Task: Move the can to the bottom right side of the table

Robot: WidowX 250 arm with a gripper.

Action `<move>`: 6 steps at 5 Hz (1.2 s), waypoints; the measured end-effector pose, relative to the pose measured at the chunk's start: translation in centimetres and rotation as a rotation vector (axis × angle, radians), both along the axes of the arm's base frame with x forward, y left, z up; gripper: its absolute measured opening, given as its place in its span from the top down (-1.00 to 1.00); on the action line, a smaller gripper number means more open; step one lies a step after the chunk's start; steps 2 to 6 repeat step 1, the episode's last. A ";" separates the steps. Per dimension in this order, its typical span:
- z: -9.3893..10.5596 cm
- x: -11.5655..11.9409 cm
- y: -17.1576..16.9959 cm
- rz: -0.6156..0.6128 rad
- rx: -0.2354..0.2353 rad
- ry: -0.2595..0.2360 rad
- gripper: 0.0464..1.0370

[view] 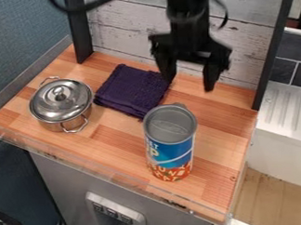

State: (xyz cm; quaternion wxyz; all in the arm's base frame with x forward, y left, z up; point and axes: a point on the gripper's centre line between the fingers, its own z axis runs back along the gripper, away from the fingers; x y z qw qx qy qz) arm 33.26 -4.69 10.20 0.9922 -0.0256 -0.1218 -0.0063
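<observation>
My black gripper [188, 84] hangs over the back of the wooden table, above and behind the can, its two fingers spread wide with nothing between them. The can [170, 151], blue and orange-red with a grey top, stands upright near the front edge, right of the table's middle. The gripper and the can are apart. The wooden table [220, 154] has bare surface to the can's right.
A folded dark purple cloth [132, 89] lies behind and left of the can. A lidded metal pot [61, 104] stands at the left. A clear low rim [105, 174] runs along the front edge, and black posts rise at the back.
</observation>
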 end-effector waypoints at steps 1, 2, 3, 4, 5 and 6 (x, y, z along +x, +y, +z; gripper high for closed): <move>1.5 0.6 0.4 0.011 -0.001 0.006 -0.93; 1.5 0.6 0.4 0.011 -0.001 0.006 -0.93; 1.5 0.6 0.4 0.011 -0.001 0.006 -0.93; 1.5 0.6 0.4 0.011 -0.001 0.006 -0.93; 1.5 0.6 0.4 0.011 -0.001 0.006 -0.93; 1.5 0.6 0.4 0.011 -0.001 0.006 -0.93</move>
